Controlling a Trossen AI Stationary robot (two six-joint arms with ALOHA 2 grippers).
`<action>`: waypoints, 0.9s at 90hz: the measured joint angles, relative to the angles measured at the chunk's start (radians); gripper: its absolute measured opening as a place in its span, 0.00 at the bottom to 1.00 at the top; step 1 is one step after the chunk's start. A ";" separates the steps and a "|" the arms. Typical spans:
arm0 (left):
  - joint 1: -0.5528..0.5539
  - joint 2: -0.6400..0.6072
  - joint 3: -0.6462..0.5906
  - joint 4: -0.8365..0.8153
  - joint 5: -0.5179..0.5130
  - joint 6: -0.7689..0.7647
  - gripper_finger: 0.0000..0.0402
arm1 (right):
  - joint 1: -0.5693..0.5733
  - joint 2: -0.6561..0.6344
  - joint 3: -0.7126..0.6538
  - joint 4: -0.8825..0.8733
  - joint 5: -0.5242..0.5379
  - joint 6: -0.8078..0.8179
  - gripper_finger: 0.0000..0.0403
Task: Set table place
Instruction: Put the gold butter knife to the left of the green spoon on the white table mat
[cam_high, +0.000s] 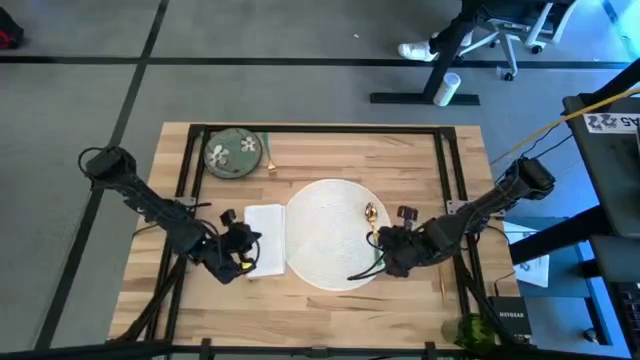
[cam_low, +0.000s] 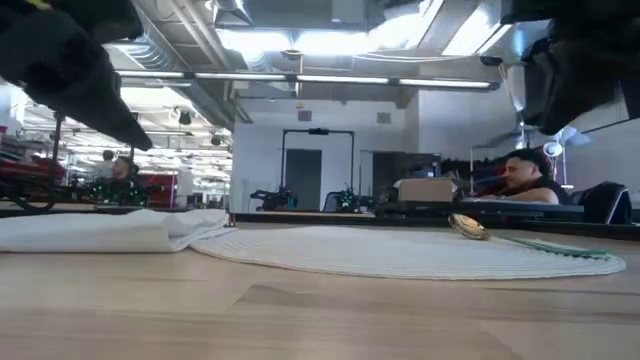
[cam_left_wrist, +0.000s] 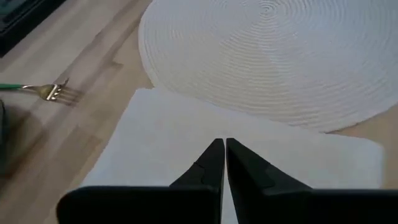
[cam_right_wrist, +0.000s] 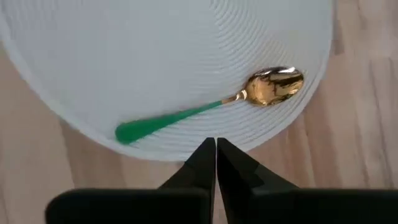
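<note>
The large round white placemat (cam_high: 330, 232) lies at the table's (cam_high: 330, 145) middle, ribbed in rings. On its right part rests a gold spoon with a green handle (cam_right_wrist: 205, 109), also seen low (cam_low: 470, 228). A folded white napkin (cam_high: 264, 238) lies flat against the placemat's left edge. My left gripper (cam_left_wrist: 221, 149) is shut and hangs above the napkin's (cam_left_wrist: 186, 143) near part, touching nothing. My right gripper (cam_right_wrist: 216, 148) is shut and hovers over the placemat's near right rim (cam_right_wrist: 186, 146), just short of the spoon. In the low view both grippers are raised well off the table.
A small green flowered dish (cam_high: 233, 153) sits at the far left, with a gold fork (cam_left_wrist: 56, 91) beside it. Near the right edge lies a thin gold piece (cam_high: 441, 285); something green (cam_high: 468, 330) stands at the near right corner. Black frame bars (cam_high: 190, 170) cross the tabletop.
</note>
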 joint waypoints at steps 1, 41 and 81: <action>0.004 0.000 0.000 0.003 0.000 0.003 0.00 | 0.001 0.000 0.000 -0.005 -0.011 0.002 0.00; 0.059 0.000 0.000 0.074 0.000 0.039 0.00 | 0.215 0.008 -0.147 -0.182 -0.470 0.327 0.00; 0.058 0.000 0.000 0.066 0.005 0.043 0.00 | 0.336 0.008 -0.359 0.133 -0.640 0.539 0.00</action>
